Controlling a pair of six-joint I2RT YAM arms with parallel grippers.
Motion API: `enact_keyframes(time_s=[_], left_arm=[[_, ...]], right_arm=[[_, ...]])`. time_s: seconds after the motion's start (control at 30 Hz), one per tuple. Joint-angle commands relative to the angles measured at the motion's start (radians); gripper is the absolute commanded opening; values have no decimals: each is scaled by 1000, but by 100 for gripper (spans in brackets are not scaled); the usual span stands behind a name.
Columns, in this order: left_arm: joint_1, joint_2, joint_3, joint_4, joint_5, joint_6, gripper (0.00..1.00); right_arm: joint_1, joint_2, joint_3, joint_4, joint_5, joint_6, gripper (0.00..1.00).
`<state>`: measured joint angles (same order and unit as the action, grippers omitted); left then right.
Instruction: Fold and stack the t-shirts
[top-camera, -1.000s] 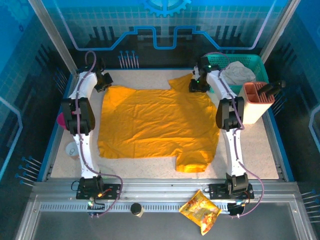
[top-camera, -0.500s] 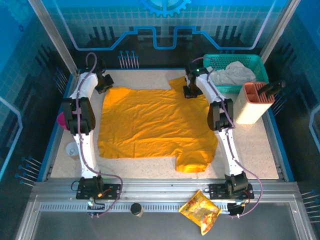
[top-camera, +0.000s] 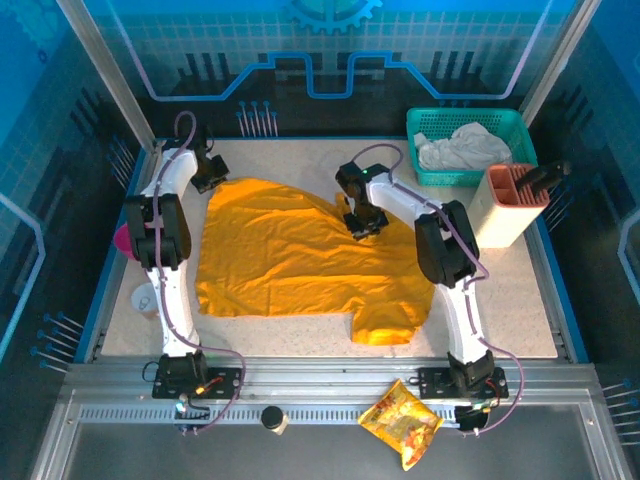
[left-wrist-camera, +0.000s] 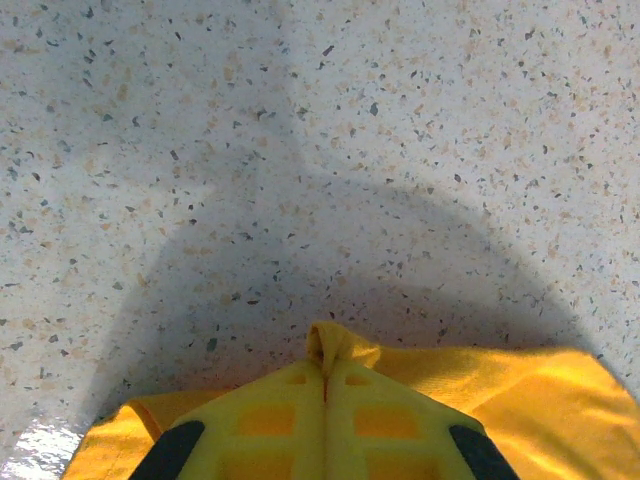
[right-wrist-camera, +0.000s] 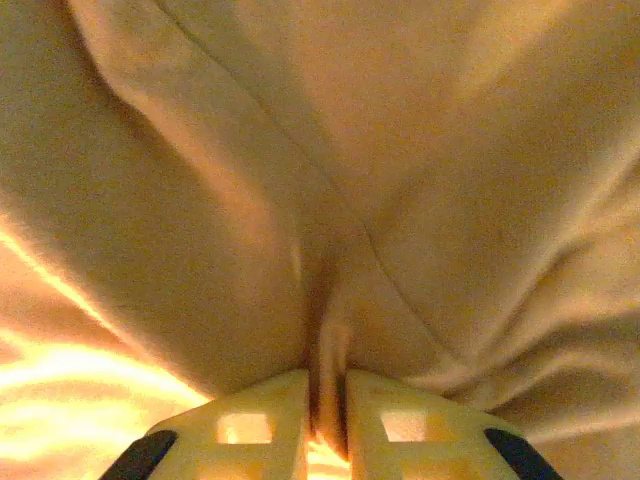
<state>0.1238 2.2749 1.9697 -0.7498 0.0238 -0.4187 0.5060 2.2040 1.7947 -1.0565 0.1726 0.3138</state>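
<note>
A large orange-yellow t-shirt (top-camera: 290, 255) lies spread over the speckled table, one sleeve pointing at the near edge. My left gripper (top-camera: 210, 175) sits at the shirt's far left corner. In the left wrist view the gripper (left-wrist-camera: 325, 375) is shut on a small pinch of that cloth (left-wrist-camera: 335, 345). My right gripper (top-camera: 361, 222) is low on the shirt's far right part, opening to lay down the far sleeve, folded inward. In the right wrist view it (right-wrist-camera: 328, 385) is slightly open around a ridge of orange cloth (right-wrist-camera: 335, 330), with more of the fabric (right-wrist-camera: 300, 150) ahead of it.
A teal basket (top-camera: 425, 118) with a pale cloth (top-camera: 462, 146) stands at the far right. Beside it is a salmon holder (top-camera: 508, 205) with a black tool. A snack packet (top-camera: 402, 422) lies on the front rail. A pink object (top-camera: 122, 240) sits at the left edge.
My right gripper has moved from beside the basket leftward and nearer, dragging the far right sleeve over the shirt. The left gripper has stayed at its corner.
</note>
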Motion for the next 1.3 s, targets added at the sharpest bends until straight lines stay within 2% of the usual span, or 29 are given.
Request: enact_keyframes(time_s=[0.0,0.1,0.27,0.4,0.53,0.67,1.27], left_arm=[[-6,-27,-3,-6,10,6,0],[-6,-29,3,-10,14,5,0],[-6,-41,-8,0,21,2,0],[-6,-38,-8,3,24,-2,0],[-6,-38,-13,11,45,-13,0],[-6,-36,-10,12,45,-9,0],[-6,-34,-5,13,51,2,0]], right_arm=[[-9,-74,-55,22,-7,87,32],[-43,-111,13,-13,48,75,40],[-136,-82,214,-59,63,20,40],[-187,39,360,-17,-17,-81,38],[-219,213,526,-38,5,-118,38],[-236,314,626,-45,39,-149,39],[-287,381,599,-12,-4,-94,40]])
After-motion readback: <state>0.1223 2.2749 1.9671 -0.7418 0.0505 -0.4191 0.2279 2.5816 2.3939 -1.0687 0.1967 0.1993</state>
